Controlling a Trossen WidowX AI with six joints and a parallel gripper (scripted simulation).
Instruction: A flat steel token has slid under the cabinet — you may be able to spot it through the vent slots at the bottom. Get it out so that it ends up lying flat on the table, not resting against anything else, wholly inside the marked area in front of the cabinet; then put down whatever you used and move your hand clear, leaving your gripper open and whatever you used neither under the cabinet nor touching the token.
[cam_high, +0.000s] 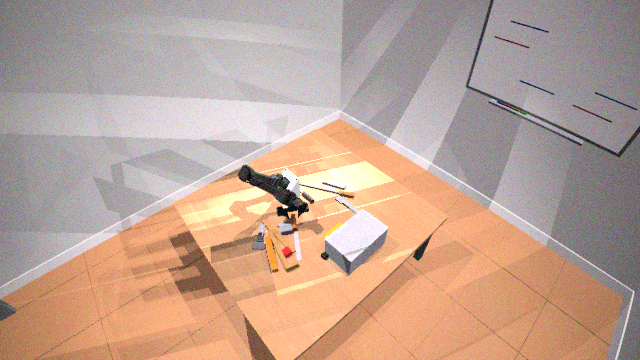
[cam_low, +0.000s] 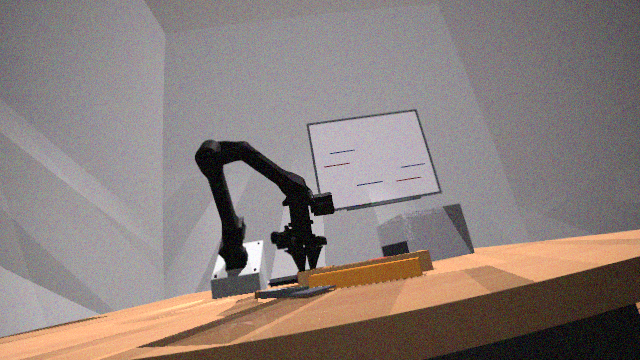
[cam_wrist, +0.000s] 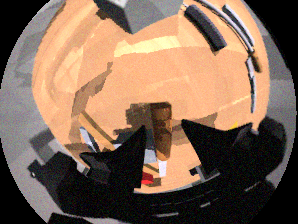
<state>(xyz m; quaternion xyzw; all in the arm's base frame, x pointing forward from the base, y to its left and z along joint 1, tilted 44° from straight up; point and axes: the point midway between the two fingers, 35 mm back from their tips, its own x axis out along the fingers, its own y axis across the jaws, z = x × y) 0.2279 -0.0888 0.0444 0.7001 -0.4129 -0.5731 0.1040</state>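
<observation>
One gripper (cam_low: 307, 260) is all I run here; it hangs spread and holding nothing at mid frame in the exterior view, tips pointing down over the long sticks (cam_low: 367, 272) on the worktop (cam_low: 450, 295). The cabinet (cam_high: 356, 239) sits right of centre in the top view. I can see the token in the top view.
</observation>
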